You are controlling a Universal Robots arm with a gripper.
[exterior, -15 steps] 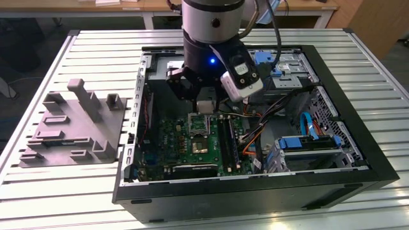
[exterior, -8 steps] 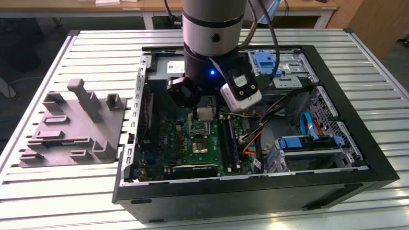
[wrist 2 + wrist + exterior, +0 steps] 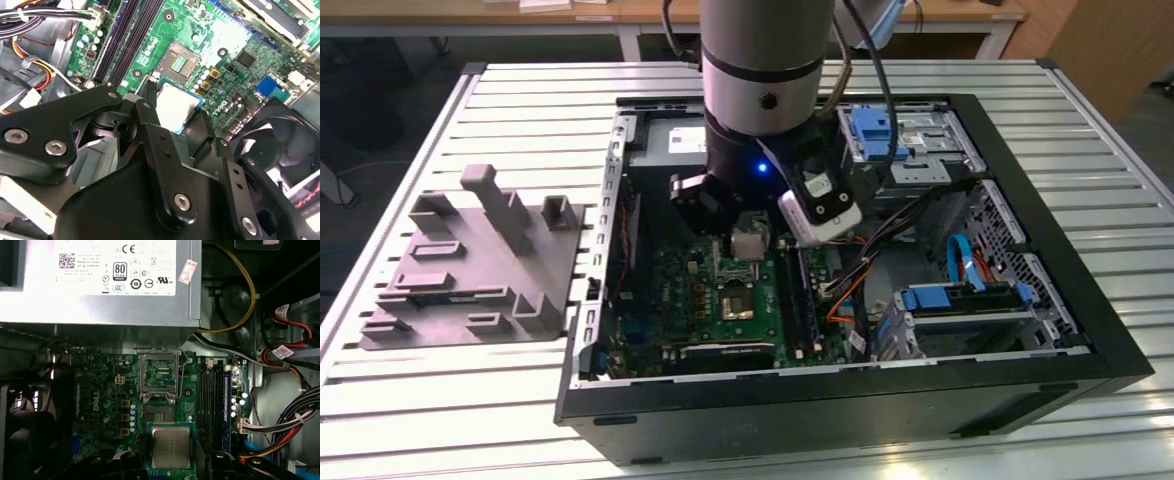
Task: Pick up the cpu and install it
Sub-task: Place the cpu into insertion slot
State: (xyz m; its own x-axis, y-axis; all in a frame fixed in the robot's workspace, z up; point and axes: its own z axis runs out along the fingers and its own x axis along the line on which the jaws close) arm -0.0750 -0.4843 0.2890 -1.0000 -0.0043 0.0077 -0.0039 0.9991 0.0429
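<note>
One cpu [image 3: 171, 445] hangs gripped in one pincer [image 3: 171, 464] above one motherboard [image 3: 100, 405].

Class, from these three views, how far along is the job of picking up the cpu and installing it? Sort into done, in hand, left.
Done: the pick-up; the cpu is gripped and already inside the computer case. In hand: the tool, shut on it, holds it above the motherboard, short of the socket. Left: the socket is open and empty, so the cpu is not yet seated.
</note>
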